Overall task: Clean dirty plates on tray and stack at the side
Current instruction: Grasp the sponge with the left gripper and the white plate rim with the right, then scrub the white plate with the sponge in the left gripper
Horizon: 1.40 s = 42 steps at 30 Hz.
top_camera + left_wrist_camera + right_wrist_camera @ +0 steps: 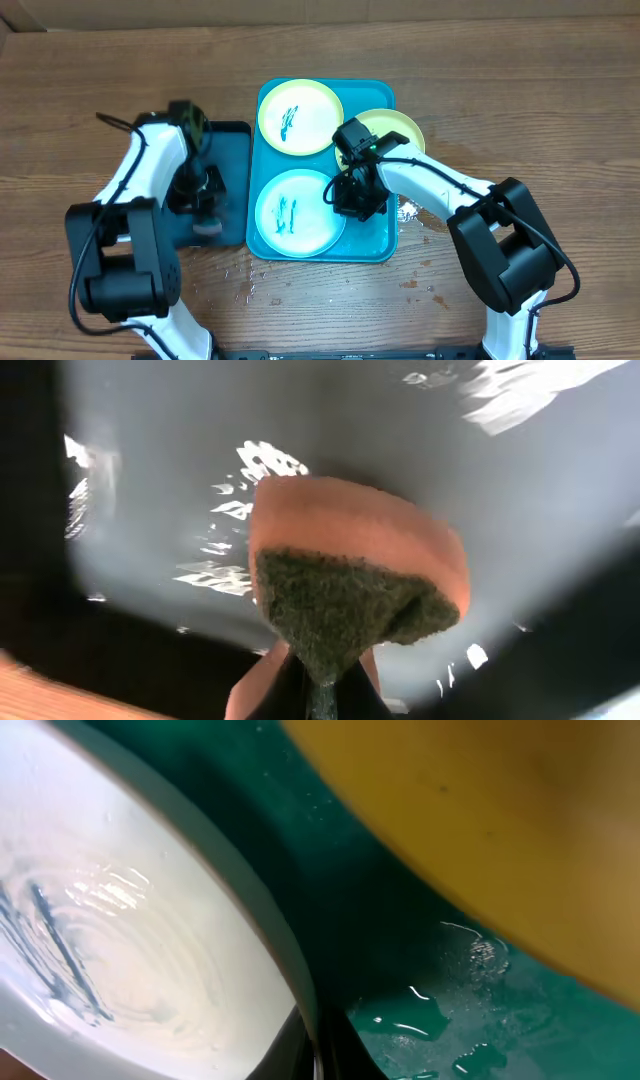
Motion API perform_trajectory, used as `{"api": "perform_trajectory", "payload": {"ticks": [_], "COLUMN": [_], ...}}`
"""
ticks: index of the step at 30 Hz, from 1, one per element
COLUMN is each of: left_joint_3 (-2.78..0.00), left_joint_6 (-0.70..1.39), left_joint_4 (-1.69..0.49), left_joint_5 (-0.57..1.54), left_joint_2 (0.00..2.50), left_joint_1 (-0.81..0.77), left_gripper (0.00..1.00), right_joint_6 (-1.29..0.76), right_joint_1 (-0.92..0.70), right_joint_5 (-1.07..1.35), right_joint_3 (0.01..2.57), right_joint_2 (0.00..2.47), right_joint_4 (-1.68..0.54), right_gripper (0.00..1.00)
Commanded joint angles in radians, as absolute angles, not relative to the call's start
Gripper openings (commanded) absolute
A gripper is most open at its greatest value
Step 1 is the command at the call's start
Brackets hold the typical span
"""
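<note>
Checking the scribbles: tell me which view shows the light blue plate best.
Overhead: the light blue plate lies nearly whole in the tray, scribbles plain. Right wrist shows only part of its rim and marks, close up. Left wrist shows none.

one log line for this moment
left claw: shut on orange-and-green sponge over black tray | right claw: at round light blue plate rim, grip unclear | cyan rectangular tray: wet

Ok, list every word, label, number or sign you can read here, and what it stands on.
None: no words, numbers, labels or signs can be read in any view.
The blue-green marks on the yellow-green plate and the light blue plate are scribbles, not letters.
The tray, the black tray and the sponge bear no print.
</note>
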<state>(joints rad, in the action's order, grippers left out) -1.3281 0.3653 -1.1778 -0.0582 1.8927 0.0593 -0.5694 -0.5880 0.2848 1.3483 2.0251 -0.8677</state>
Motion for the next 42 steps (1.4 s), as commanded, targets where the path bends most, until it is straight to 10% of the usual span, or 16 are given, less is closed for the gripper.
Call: {"api": "perform_trajectory", "payload": {"ticks": [1,18,34,42], "left_joint_3": [-1.446,-1.357,-1.372,-1.392], "left_joint_6": [0.299,0.382,0.434,0.358], "left_joint_4": [-1.213,-0.875,-1.131,-1.104], "left_joint_5": [0.039,0.124,-0.345,-0.224], "left_joint_2": [1.765,1.942,2.090,2.090], "left_joint_1": [0.027,-0.421,-0.273,-0.200], "left_gripper": [0.04,0.04,0.04,0.04], "right_joint_6": [-0.656,-0.594,-0.564,-0.564], "right_joint_1": [-0.540,-0.592,-0.623,-0.623], "right_joint_5": [0.218,0.221,0.217,0.217], "right_joint_3": [1.341,1.341,1.341,1.341], "right_joint_2": [2.043,2.043,2.043,2.043], "right_joint_4": [-0.841,-0.836,-0.862,-0.865], "right_gripper": [0.04,0.04,0.04,0.04]}}
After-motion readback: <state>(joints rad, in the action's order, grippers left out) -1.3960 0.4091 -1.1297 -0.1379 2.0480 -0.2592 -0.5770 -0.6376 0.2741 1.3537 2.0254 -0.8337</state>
